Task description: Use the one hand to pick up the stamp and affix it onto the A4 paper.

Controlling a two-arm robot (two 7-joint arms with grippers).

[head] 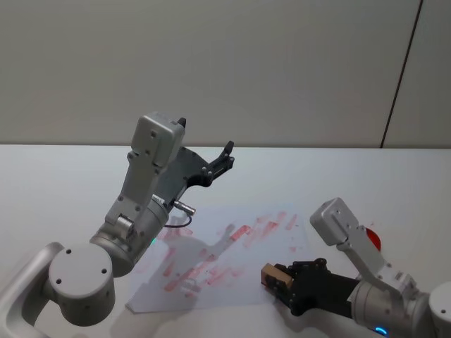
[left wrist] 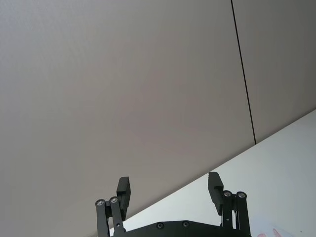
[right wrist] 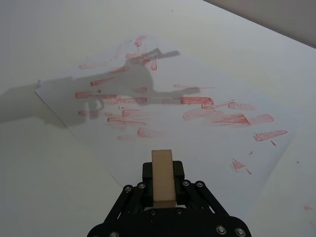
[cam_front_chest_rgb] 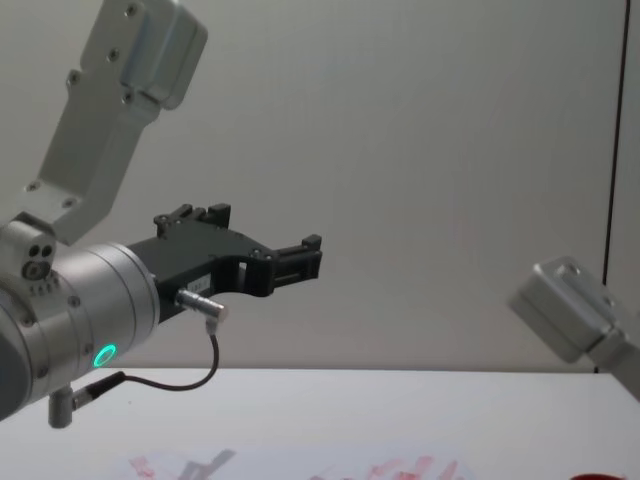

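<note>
The stamp (head: 270, 274), a small tan wooden block, is held in my right gripper (head: 277, 282), which is shut on it low at the front right. In the right wrist view the stamp (right wrist: 162, 170) sits between the black fingers (right wrist: 180, 174), just inside the near edge of the A4 paper (right wrist: 207, 138). The A4 paper (head: 264, 278) lies flat on the table and bears many pinkish-red smeared marks. My left gripper (head: 224, 158) is raised well above the table behind the sheet, open and holding nothing. Its fingers (left wrist: 215, 190) point at the wall.
A red round object (head: 373, 239) lies on the white table (head: 63, 183) just behind my right arm. The raised left arm casts a shadow over the sheet's left part. In the chest view the left gripper (cam_front_chest_rgb: 300, 258) hangs high over the paper's strip (cam_front_chest_rgb: 390, 468).
</note>
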